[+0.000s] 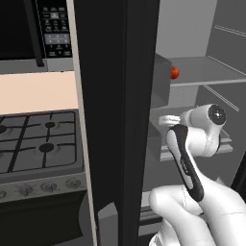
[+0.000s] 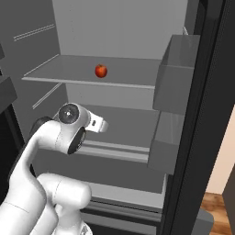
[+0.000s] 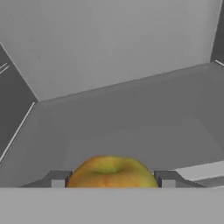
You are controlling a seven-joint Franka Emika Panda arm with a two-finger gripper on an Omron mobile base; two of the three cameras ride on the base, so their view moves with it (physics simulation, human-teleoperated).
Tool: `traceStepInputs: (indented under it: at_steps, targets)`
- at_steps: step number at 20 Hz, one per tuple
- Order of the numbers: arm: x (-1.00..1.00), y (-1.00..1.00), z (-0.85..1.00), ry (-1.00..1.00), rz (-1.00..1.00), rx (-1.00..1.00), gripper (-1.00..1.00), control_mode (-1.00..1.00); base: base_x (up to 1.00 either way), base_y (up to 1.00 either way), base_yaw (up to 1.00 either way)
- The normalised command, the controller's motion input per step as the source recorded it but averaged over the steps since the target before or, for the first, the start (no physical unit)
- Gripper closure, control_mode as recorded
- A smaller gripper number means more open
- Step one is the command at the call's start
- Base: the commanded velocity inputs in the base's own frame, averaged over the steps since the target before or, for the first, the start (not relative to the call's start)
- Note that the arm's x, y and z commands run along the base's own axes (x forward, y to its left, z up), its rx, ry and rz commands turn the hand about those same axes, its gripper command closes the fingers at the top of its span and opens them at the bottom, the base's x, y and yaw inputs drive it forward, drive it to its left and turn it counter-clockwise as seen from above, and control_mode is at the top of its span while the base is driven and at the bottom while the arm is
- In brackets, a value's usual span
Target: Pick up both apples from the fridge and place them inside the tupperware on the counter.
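A yellow-orange apple (image 3: 111, 173) sits between my two dark fingertips (image 3: 58, 179) in the hand view, and my gripper (image 3: 113, 180) is shut on it. Behind it lie a grey shelf and the back wall of the fridge (image 2: 119, 27). The red apple (image 1: 175, 72) (image 2: 101, 70) rests on the upper shelf (image 2: 69, 69), above and beyond my hand (image 2: 97, 124). My arm reaches into the open fridge at the height of the middle shelf. The tupperware and the counter are out of view.
The thick black fridge door (image 1: 120, 120) stands open to the arm's left, with grey door bins (image 2: 176, 75) on the right side. A gas stove (image 1: 38, 139) and a control panel (image 1: 55, 29) lie beyond the door.
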Motion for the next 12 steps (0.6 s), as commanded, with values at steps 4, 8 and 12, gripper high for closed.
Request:
traceStepInputs:
  at_steps: [4, 8, 12]
  targets:
    - [-0.67, 0.0, 0.33, 0.07, 0.13, 0.0, 1.0, -1.0, 0.0, 0.0, 0.0]
    - [-0.58, 0.0, 0.44, 0.19, 0.04, 0.0, 1.0, -1.0, 0.0, 0.0, 0.0]
    - [-0.46, 0.0, 0.55, 0.32, 0.0, -0.01, 1.0, -1.0, 0.0, 0.0, 0.0]
